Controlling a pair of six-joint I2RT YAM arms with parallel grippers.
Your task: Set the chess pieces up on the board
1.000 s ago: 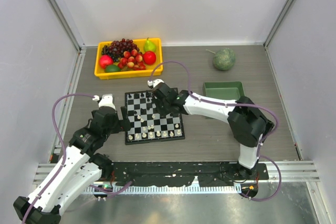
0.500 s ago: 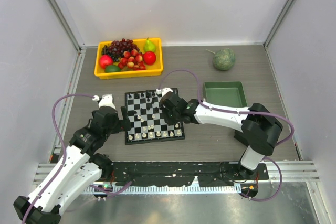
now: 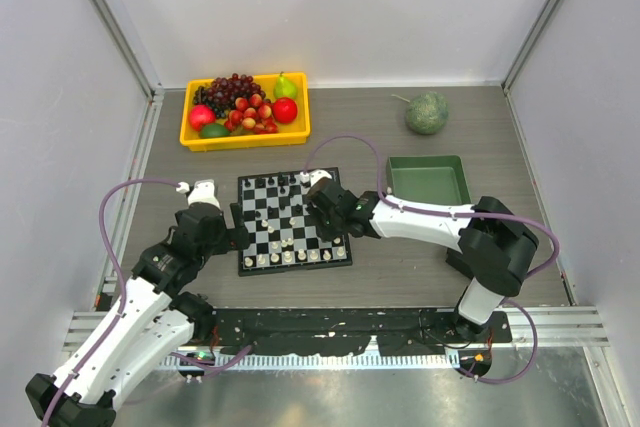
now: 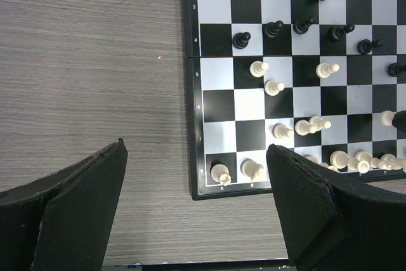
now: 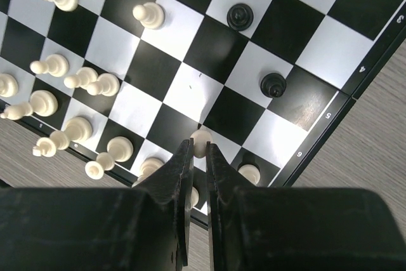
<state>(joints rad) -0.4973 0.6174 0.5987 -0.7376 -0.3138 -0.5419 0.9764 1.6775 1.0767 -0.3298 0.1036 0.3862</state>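
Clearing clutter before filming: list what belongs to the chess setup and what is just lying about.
Job: board, chess pieces, cream piece pinched in right fingers.
Lying about: yellow fruit tray, green tray, green round fruit.

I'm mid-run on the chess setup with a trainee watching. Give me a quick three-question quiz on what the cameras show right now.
1. True or false: the left gripper is shut on a black piece.
2. What is the right gripper pinching? A) a cherry B) a white piece C) a black piece
3. Fill in: the fruit sits in a ____ tray beyond the board.

Key:
1. False. It is open and empty, at the board's edge.
2. B.
3. Yellow.
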